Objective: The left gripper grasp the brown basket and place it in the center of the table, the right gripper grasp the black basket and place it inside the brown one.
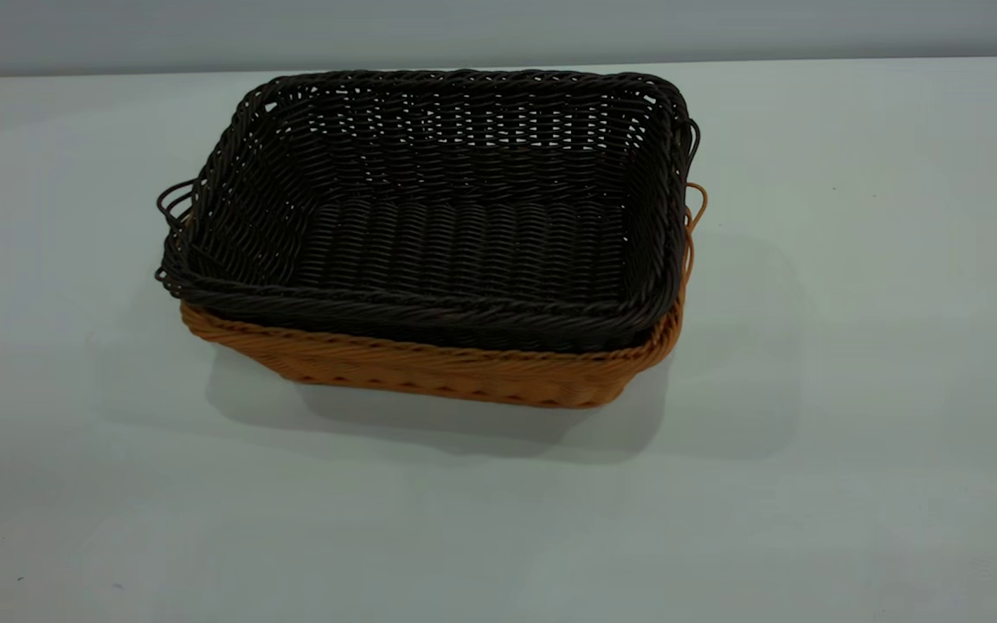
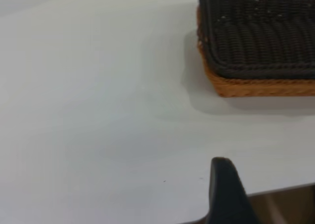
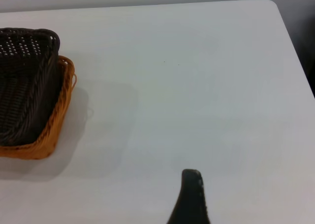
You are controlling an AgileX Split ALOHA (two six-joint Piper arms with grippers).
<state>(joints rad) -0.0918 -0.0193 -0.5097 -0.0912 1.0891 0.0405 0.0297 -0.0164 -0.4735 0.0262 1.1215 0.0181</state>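
Observation:
The black basket sits nested inside the brown basket near the middle of the white table. Only the brown basket's front wall, right rim and right loop handle show beneath it. Both baskets also show in the left wrist view, black in brown, and in the right wrist view, black in brown. My left gripper hangs by the table's edge, well away from the baskets. My right gripper is over bare table, also well away. Neither gripper shows in the exterior view, and neither holds anything.
The table's edge runs close to my left gripper, with a brown floor beyond it. In the right wrist view the table's corner and side edge show, with dark floor past them. A grey wall stands behind the table.

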